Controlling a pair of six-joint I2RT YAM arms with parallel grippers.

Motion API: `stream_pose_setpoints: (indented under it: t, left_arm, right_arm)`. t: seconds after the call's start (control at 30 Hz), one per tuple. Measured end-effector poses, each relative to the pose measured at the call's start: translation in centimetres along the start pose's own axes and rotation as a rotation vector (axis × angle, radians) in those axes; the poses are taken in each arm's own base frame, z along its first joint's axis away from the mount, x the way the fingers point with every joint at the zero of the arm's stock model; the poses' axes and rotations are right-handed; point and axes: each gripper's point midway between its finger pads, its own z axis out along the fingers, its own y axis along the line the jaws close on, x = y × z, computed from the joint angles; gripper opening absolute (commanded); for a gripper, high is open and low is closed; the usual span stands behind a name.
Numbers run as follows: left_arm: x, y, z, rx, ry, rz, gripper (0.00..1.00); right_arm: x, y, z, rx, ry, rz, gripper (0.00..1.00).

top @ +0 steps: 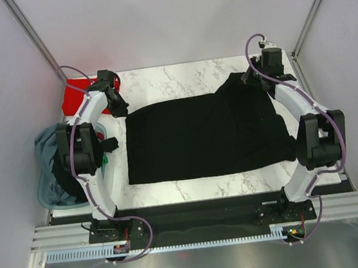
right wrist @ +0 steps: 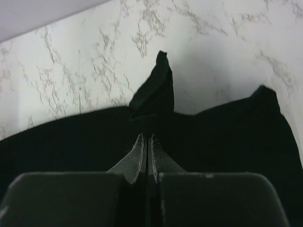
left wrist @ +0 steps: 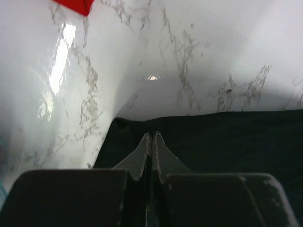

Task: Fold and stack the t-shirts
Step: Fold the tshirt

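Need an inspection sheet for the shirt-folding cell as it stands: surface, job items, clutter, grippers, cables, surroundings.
Surface: white marble table, glare in the left wrist view.
Job's things: black t-shirt spread flat mid-table; red t-shirt at the far left corner.
Clutter: grey-blue tub at the left edge, cloth inside.
Grippers: left gripper fingers shut at the black shirt's far left corner, hold on the cloth unclear; right gripper fingers shut on a raised pinch of it at the far right corner.
Cables: purple cables run along both arms, looping at the bases.
Surroundings: plain walls, metal frame posts.
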Motion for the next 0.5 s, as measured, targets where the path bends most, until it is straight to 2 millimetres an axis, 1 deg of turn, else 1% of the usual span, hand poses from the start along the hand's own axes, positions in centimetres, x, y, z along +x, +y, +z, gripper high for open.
stream_pose_setpoints:
  t: [0.07,0.2,0.3,0.4,0.5]
  left_arm:
    - [1.3,0.7,-0.8,-0.005,0.008,-0.002,0.02]
    - [3.8,2.1,-1.8,-0.019,0.029,-0.002,0.02]
    - [5.1,3.0,-2.3,-0.027,0.039,-0.004,0.02]
    - [5.8,3.5,-2.9,-0.025,0.037,-0.005,0.02]
    - [6.0,3.7,-3.7,-0.017,0.023,-0.006,0.02]
  right_arm:
    - [1.3,-0.2,-2.3,0.004,0.011,0.001,0.0]
    - [3.5,-0.5,-5.5,0.003,0.024,0.004,0.0]
    - [5.4,-1.1,-8.0,0.016,0.03,0.008,0.0]
    - [6.3,-1.7,-10.4,0.043,0.011,0.013,0.0]
    - [6.2,-2.3,-12.7,0.083,-0.029,0.024,0.0]
